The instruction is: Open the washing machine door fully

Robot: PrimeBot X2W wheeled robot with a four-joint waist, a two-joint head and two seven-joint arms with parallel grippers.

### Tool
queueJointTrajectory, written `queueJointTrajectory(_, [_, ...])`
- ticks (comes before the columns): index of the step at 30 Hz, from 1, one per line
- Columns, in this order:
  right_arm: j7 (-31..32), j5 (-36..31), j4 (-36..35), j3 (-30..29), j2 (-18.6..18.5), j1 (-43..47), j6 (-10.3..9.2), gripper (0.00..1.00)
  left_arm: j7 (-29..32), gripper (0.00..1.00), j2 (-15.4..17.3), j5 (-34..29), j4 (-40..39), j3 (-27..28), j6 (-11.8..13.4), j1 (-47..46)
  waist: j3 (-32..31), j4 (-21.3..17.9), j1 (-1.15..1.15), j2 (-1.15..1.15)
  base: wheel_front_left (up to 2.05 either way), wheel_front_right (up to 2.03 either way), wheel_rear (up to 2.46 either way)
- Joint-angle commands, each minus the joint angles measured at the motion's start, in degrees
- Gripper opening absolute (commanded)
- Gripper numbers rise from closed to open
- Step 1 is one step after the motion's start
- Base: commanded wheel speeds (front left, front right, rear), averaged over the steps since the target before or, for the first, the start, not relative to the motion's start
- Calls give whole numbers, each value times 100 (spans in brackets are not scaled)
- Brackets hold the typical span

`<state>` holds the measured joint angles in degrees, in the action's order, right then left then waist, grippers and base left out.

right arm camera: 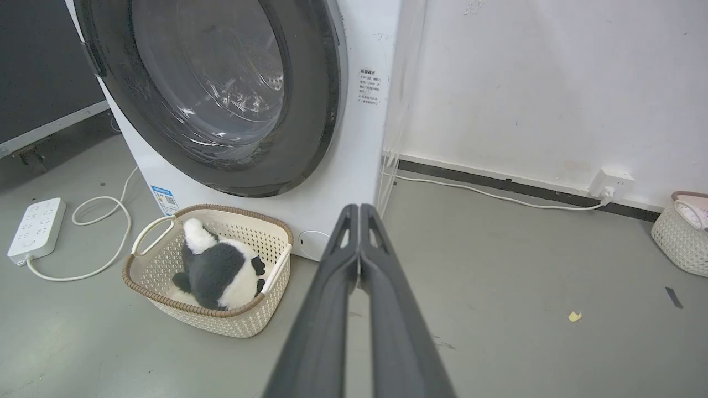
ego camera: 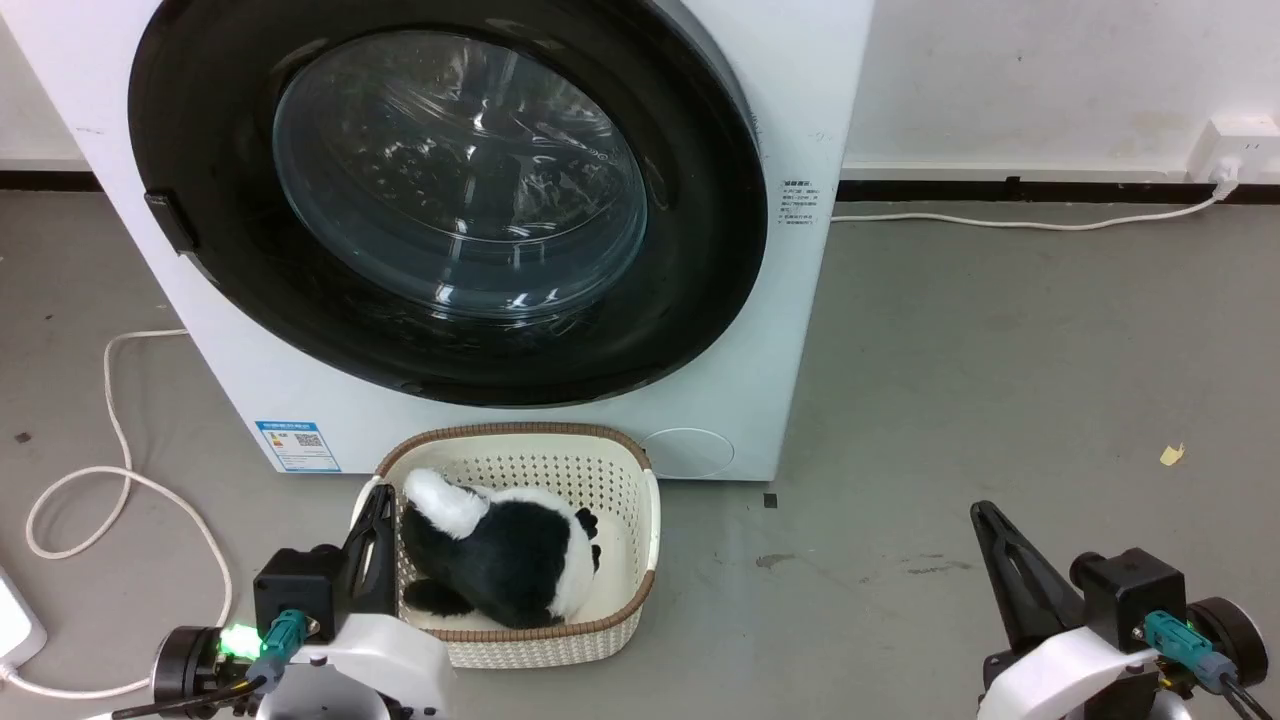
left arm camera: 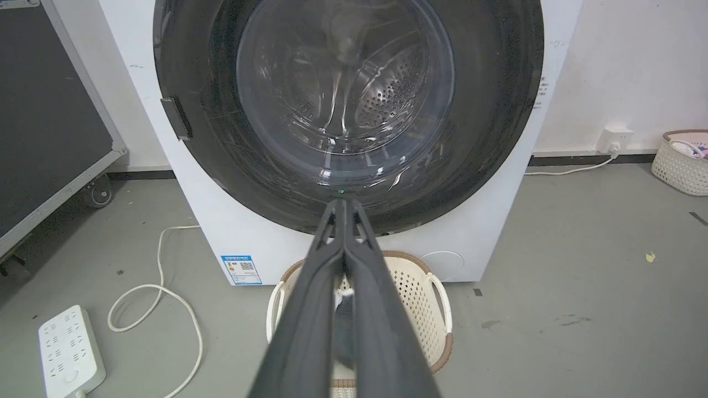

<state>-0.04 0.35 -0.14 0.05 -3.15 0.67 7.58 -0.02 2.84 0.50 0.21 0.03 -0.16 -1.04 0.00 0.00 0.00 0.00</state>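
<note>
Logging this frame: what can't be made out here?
- Washing machine door top: cut off by the head view's upper edge.
- Drum interior: blurred by glare on the door glass, head view.
- Blue label text: too small, head view.
- Plush toy: mostly hidden behind left gripper fingers, left wrist view.

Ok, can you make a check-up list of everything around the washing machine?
Surface: grey floor, lightly stained.
Job's things: washing machine door shut, handle tab on its left edge.
Clutter: basket holding plush panda before the white machine; yellow scrap; second basket by the wall.
Grippers: left gripper shut, empty, near the basket; right gripper shut, empty, over floor.
Cables: white cable looped to power strip; white cord to wall socket.
Surroundings: white wall, dark wheeled case.
</note>
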Motion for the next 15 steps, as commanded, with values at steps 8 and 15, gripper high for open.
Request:
queueJointTrajectory(8, [4, -35, 14, -5, 27, -67, -9, 0, 2, 0, 4, -50, -21, -3, 16, 104, 0, 0, 0, 0, 0, 0, 0])
queueJointTrajectory(15, [4, -35, 14, -5, 27, -67, -9, 0, 2, 0, 4, -50, -21, -3, 16, 104, 0, 0, 0, 0, 0, 0, 0])
